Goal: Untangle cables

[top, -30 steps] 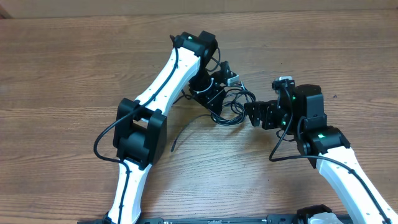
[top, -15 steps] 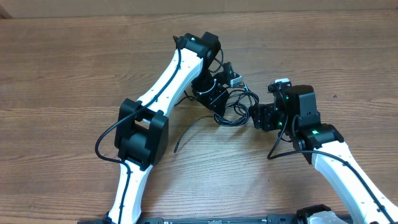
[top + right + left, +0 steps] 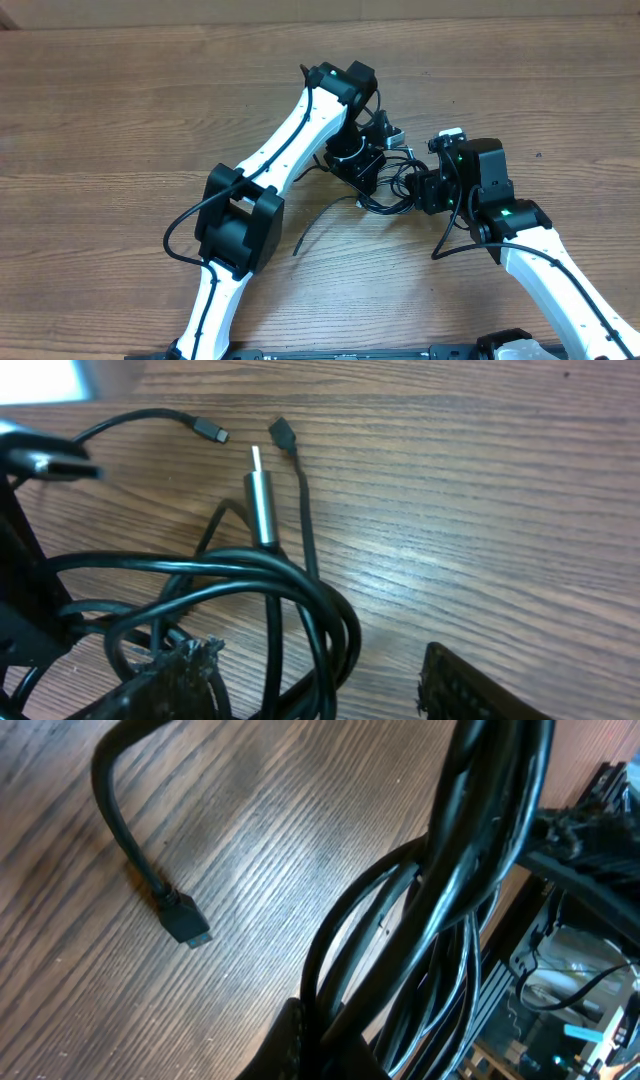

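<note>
I saw a brown wood-grain bench point(image 3: 120, 120); the cables point(image 3: 392, 205) were bunched near its middle, left gripper point(image 3: 368, 170) clamped on them, right gripper point(image 3: 418, 188) spread wide beside their loops

Sweeping all three views now, and there's no word, number, brand or sign to read anywhere. The cables point(image 3: 300, 590) and the tabletop point(image 3: 100, 100) carry no legible marking at all.
</note>
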### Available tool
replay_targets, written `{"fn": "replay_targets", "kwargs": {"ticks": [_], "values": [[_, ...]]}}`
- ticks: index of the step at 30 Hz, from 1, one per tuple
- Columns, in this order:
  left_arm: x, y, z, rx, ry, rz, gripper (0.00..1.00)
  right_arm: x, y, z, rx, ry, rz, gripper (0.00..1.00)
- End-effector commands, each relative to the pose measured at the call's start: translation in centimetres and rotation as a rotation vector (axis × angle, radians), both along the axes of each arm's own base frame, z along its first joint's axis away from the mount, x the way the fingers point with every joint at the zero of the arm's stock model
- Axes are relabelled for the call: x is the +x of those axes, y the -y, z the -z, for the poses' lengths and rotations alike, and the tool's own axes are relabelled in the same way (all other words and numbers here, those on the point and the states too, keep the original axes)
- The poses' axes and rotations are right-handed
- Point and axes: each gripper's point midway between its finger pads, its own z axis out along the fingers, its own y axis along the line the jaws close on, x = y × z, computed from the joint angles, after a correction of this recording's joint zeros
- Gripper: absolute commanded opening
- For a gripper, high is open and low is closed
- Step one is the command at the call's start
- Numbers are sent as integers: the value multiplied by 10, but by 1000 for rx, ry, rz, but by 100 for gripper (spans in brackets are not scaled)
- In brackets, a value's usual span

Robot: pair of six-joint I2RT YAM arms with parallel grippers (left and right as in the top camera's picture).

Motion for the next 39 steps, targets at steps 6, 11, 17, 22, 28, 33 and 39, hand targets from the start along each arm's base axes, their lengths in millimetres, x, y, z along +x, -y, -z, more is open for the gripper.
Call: {"fn": "replay_targets", "kwargs": {"ticks": [6,11,17,22,28,33,39], "values": [[-11,27,-9,-69,-21,7,4,3,-2,-6,-17,18,-20,53],[-11,34,-13,-110,-28,5,4,3,-2,-6,-17,18,-20,48],[-13,36,-16,-134,-44,7,4,2,-2,-6,-18,15,-20,37],[-13,38,-17,-146,-45,13,4,2,-2,-6,-21,16,-22,29],[-17,43,-23,-209,-47,55,4,3,-2,-5,-21,16,-22,27],[-17,44,-24,-219,-40,68,4,4,-3,-1,-22,8,-22,28],[-17,46,-25,-239,-36,76,4,3,-3,15,-33,-44,-23,10]]}}
